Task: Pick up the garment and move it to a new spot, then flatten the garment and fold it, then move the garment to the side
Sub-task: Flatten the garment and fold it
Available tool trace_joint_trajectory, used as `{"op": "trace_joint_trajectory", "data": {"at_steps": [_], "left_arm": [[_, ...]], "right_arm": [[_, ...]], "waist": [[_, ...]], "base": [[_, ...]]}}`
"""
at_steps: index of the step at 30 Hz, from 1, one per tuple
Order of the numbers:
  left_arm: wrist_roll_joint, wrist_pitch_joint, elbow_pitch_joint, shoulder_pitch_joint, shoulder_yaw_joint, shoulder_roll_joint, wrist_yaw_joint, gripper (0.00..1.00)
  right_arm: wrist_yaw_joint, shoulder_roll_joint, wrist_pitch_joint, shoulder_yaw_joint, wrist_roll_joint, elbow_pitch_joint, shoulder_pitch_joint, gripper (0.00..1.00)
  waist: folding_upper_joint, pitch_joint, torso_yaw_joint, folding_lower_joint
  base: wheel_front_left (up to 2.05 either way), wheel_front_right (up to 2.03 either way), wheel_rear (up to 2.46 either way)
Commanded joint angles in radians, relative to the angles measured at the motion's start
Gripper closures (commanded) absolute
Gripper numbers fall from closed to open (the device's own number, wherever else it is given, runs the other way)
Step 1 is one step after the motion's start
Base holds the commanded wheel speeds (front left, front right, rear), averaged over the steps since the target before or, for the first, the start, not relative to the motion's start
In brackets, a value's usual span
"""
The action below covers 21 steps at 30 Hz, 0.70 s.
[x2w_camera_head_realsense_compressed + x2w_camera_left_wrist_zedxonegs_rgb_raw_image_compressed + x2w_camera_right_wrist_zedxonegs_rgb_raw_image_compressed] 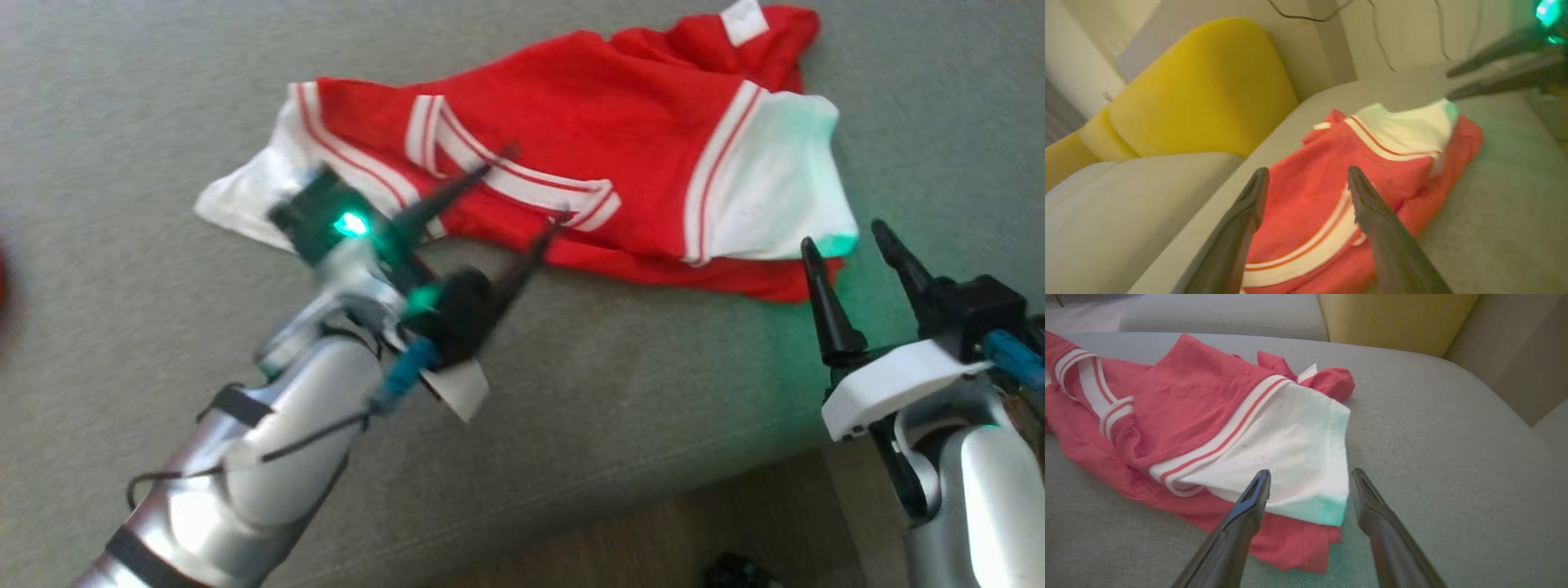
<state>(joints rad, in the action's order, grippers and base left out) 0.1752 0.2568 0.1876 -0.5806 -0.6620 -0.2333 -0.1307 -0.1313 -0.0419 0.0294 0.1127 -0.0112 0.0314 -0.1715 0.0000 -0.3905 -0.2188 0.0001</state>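
Garment lies rumpled on sofa, blurred left tool over it

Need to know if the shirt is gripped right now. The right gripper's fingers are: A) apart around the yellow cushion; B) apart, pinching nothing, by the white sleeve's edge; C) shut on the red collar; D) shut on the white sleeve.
B: on the right gripper the fingers stand apart by the white sleeve, which lies slack on the grey seat.
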Motion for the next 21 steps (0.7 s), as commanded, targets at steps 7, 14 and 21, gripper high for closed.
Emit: {"op": "trace_joint_trajectory", "data": {"at_steps": [7,14,21], "left_arm": [[-0.078,-0.006,0.073,-0.155,-0.175,-0.077,0.000,0.00],[-0.123,-0.060,0.137,-0.218,-0.211,-0.095,0.000,0.00],[-0.205,-0.132,0.197,-0.279,-0.300,-0.125,0.000,0.00]], "right_arm": [[0.001,-0.008,-0.071,-0.017,0.050,-0.014,0.002,0.00],[0.001,-0.008,-0.118,-0.037,0.083,0.026,-0.006,0.00],[0.001,-0.008,-0.153,-0.052,0.106,0.062,-0.020,0.00]], "waist": [[0.0000,-0.036,-0.088,-0.0001],[0.0000,-0.051,-0.136,-0.0001],[0.0000,-0.066,-0.161,-0.0001]], "base": [[0.00,0.00,0.00],[0.00,0.00,0.00],[0.00,0.00,0.00]]}}
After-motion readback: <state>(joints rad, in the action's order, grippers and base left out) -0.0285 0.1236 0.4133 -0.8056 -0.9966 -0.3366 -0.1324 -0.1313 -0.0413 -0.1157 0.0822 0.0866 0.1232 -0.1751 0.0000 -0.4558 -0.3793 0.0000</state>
